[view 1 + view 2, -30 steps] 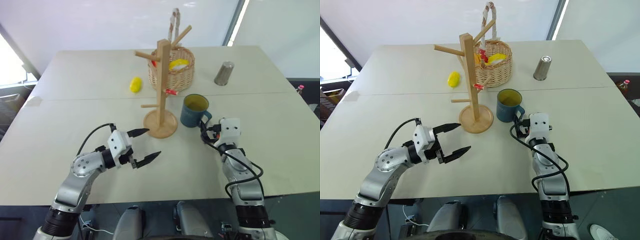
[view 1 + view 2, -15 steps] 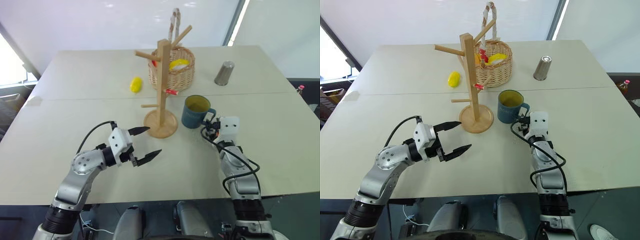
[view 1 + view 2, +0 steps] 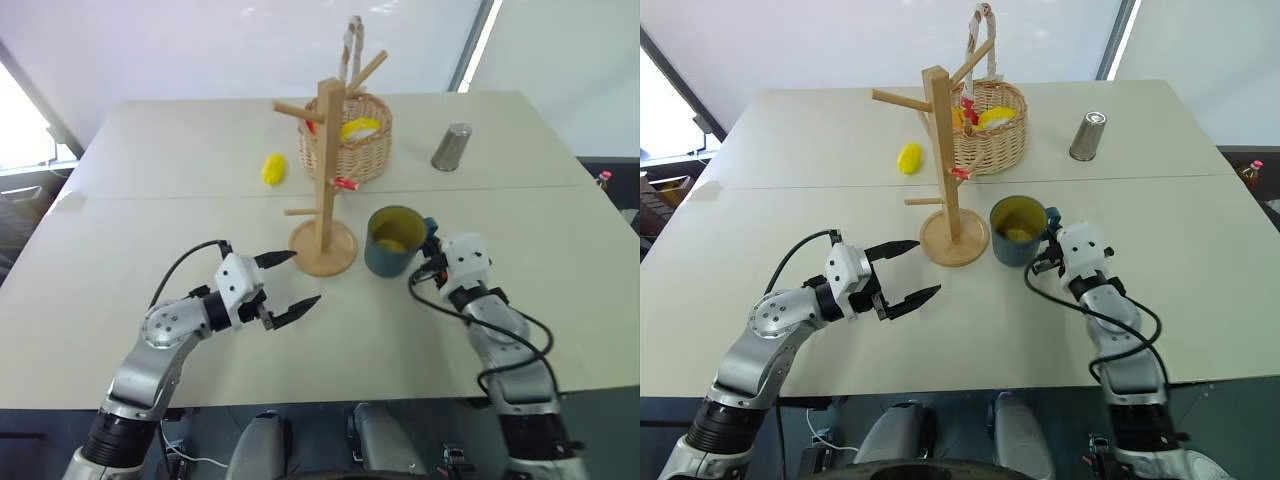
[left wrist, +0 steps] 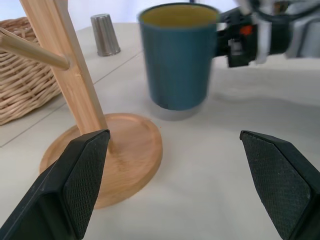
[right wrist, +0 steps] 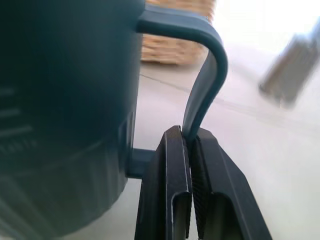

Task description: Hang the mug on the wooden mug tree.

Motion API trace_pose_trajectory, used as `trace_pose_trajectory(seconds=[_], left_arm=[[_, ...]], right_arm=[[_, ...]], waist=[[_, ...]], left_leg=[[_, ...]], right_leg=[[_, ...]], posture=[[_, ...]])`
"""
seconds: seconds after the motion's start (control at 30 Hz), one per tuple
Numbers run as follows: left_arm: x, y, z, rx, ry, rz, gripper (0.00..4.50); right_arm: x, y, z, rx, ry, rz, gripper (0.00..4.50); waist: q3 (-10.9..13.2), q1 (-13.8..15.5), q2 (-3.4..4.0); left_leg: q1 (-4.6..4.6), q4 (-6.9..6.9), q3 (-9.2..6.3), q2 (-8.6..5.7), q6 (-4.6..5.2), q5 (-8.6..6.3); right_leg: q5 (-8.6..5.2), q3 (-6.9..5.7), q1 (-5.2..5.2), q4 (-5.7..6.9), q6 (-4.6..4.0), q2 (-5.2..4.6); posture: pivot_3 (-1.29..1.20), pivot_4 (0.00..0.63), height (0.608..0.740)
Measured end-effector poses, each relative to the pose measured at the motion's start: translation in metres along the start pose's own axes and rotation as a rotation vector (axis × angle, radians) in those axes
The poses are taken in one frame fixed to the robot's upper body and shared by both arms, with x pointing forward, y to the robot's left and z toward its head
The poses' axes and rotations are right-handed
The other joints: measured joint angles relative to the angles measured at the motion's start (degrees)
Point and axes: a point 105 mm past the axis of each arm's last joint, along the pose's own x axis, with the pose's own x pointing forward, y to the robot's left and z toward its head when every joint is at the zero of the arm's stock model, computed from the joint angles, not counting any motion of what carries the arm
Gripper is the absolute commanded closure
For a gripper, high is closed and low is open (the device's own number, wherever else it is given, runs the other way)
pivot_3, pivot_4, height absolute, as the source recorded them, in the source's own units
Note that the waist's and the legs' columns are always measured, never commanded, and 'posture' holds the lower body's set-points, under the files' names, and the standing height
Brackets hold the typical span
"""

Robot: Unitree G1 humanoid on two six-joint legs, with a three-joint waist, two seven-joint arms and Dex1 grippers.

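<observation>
On the wide, pale cream rectangular table (image 3: 150,160), split by a thin seam across its middle: a tall light-wood mug tree (image 3: 324,180), upright post on a round disc base, angled peg arms bare. Just behind it, a woven wicker basket (image 3: 352,148) with a tall loop handle and yellow and red items inside. Just beside the disc base on its right, a dark teal-blue ceramic mug (image 3: 392,241) with a yellow-green inside, tipped so the mouth faces up toward the head camera, close to the base without clearly touching it. From the left wrist view, a shadowed gap under the mug, so apparently lifted just clear of the tabletop. Farther back on the right, well apart from the mug, a small silver metal tumbler (image 3: 450,146), standing upright. Left of the basket, a small yellow rounded object (image 3: 272,169), lying alone on the table.

At the mug's loop handle (image 5: 202,85), on the side away from the tree: right gripper (image 5: 190,145), black fingers (image 5: 172,165) squeezed nearly together, pinching the thin lower part of the handle between them, nothing else in the grip.

In front of the tree base, near the table's front left: left gripper (image 3: 284,281), two black fingers spread wide, empty, touching nothing, pointed toward the base and the mug.
</observation>
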Motion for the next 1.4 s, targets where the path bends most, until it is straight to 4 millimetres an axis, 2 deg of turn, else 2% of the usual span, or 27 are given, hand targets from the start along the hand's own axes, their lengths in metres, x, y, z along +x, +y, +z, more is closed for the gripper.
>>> trace_pose_trajectory(seconds=[0.17,0.33,0.43,0.6,0.77,1.17,1.4], left_arm=[[0.000,0.007,0.005,0.024,-0.010,0.011,0.00],[0.000,0.011,0.006,0.020,-0.012,0.015,0.00],[0.000,0.016,0.011,0.009,-0.032,0.028,0.00],[-0.004,0.031,0.028,-0.041,-0.086,0.056,0.00],[-0.009,0.032,0.048,-0.059,-0.120,0.018,0.00],[-0.018,0.036,0.059,-0.076,-0.117,0.012,0.00],[-0.019,0.039,0.067,-0.074,-0.139,0.016,0.00]], right_arm=[[-0.009,0.007,0.044,-0.263,-0.117,0.201,4.46],[-0.003,0.003,0.090,-0.365,-0.207,0.252,4.46],[0.000,0.003,0.102,-0.381,-0.209,0.283,4.46],[0.008,0.006,0.113,-0.386,-0.187,0.314,4.46],[0.013,0.007,0.118,-0.377,-0.170,0.317,4.46],[0.023,0.018,0.132,-0.420,-0.198,0.371,4.46],[0.040,0.029,0.140,-0.415,-0.198,0.370,4.46]], waist=[[0.0,-0.2,0.01],[0.0,0.0,-0.03],[0.1,0.2,-0.05],[0.1,0.1,-0.10],[0.1,0.1,-0.12],[0.1,0.1,-0.14],[0.1,0.0,-0.14]], left_leg=[[0.09,0.02,-0.02,0.03,0.01,0.01],[0.06,0.04,-0.05,0.03,0.03,0.03],[0.00,0.04,-0.05,0.02,0.03,0.03],[-0.02,0.04,-0.06,0.02,0.03,0.03],[-0.01,0.04,-0.06,0.02,0.03,0.03],[-0.02,0.04,-0.07,0.02,0.03,0.03],[-0.04,0.04,-0.06,0.02,0.02,0.03]], right_leg=[[0.00,-0.01,0.04,0.05,0.00,0.07],[0.00,-0.02,0.07,0.04,0.00,0.06],[0.00,-0.03,0.05,0.00,0.00,0.02],[0.00,-0.04,0.03,-0.01,0.00,0.00],[0.00,-0.04,0.02,-0.01,0.00,-0.01],[0.00,-0.04,0.00,-0.01,0.00,0.00],[0.01,-0.04,-0.04,-0.01,-0.01,-0.01]], posture=[[0.00,0.150,0.740],[0.00,0.150,0.740],[0.00,0.150,0.740],[0.00,0.150,0.740],[0.00,0.150,0.740],[0.00,0.150,0.740],[0.00,0.150,0.740]])
